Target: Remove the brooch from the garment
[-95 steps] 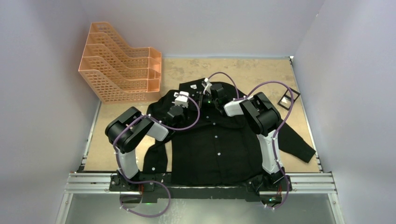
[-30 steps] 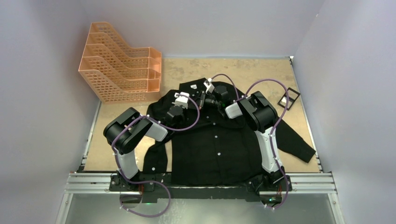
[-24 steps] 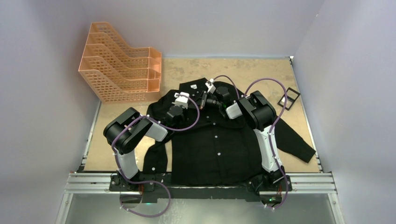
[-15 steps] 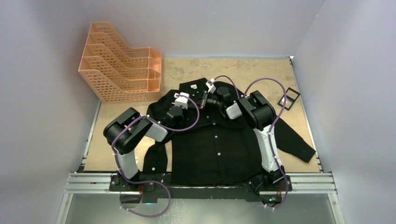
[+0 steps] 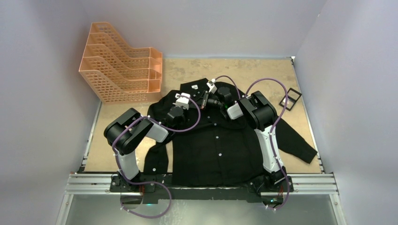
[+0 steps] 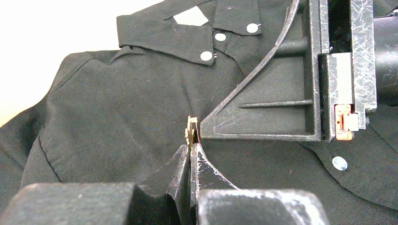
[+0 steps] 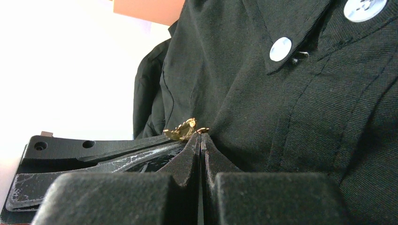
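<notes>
The black garment (image 5: pixel 216 145) lies flat on the table, collar at the far end. The golden leaf brooch (image 6: pixel 191 131) stands edge-on on its upper left chest and also shows in the right wrist view (image 7: pixel 180 130). It is hidden under the grippers in the top view. My left gripper (image 6: pixel 190 148) is shut, and the brooch's lower edge runs into its tips. My right gripper (image 7: pixel 200 136) is shut too, its tips meeting at the brooch's small coppery end, against the fabric. The two grippers meet tip to tip over the chest, left (image 5: pixel 193 104) and right (image 5: pixel 203 100).
An orange mesh file organizer (image 5: pixel 122 70) stands at the far left. A small black frame tray (image 5: pixel 291 98) lies at the far right of the table. White shirt buttons (image 6: pixel 206 56) and the white neck label (image 6: pixel 190 18) sit near the collar. Grey walls enclose the table.
Since 3.2 s ago my right gripper has shifted slightly right and turned a little, staying beside the left gripper at the brooch. In the last second almost nothing has moved.
</notes>
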